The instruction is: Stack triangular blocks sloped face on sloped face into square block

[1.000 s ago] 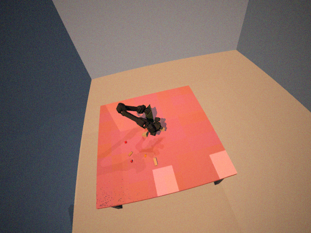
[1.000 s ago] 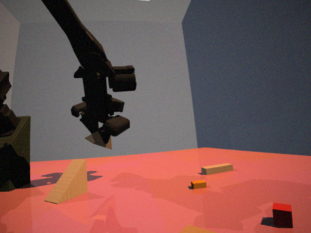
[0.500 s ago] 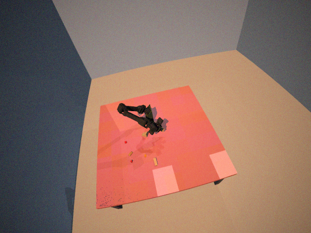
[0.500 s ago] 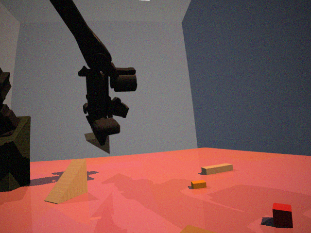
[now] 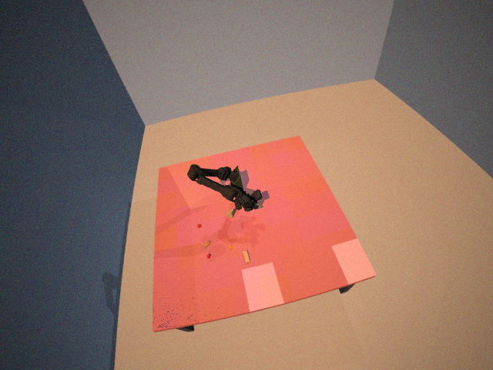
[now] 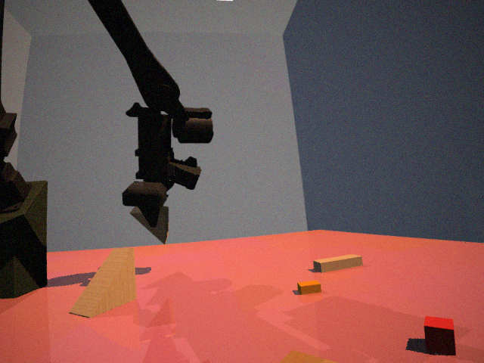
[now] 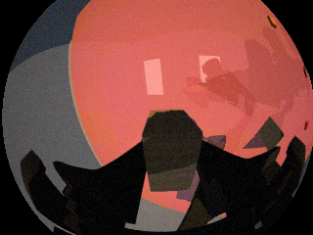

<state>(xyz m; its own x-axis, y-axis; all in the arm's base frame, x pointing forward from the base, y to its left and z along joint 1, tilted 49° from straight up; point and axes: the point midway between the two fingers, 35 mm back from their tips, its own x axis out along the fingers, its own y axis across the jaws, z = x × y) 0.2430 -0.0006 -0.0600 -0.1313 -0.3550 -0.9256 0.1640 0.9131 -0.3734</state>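
My gripper (image 6: 154,218) (image 7: 169,142) is shut on one triangular block (image 6: 163,222) (image 7: 172,139) and holds it well above the table. In the exterior view the held block shows a corner pointing down; fingers cover part of it, and it is mostly hidden in the top view. The other triangular block (image 5: 229,213) (image 6: 113,283) (image 7: 270,132) rests on the table, its slope falling to the left in the exterior view. The two blocks are apart; the held one is higher and, in the exterior view, to the right.
A long wooden block (image 5: 246,256) (image 6: 339,263), a small orange block (image 5: 230,247) (image 6: 308,287), a shorter wooden block (image 5: 206,243) (image 6: 305,357) and two red cubes (image 5: 199,225) (image 5: 208,256) lie on the table. The arm's base stands near the resting triangular block.
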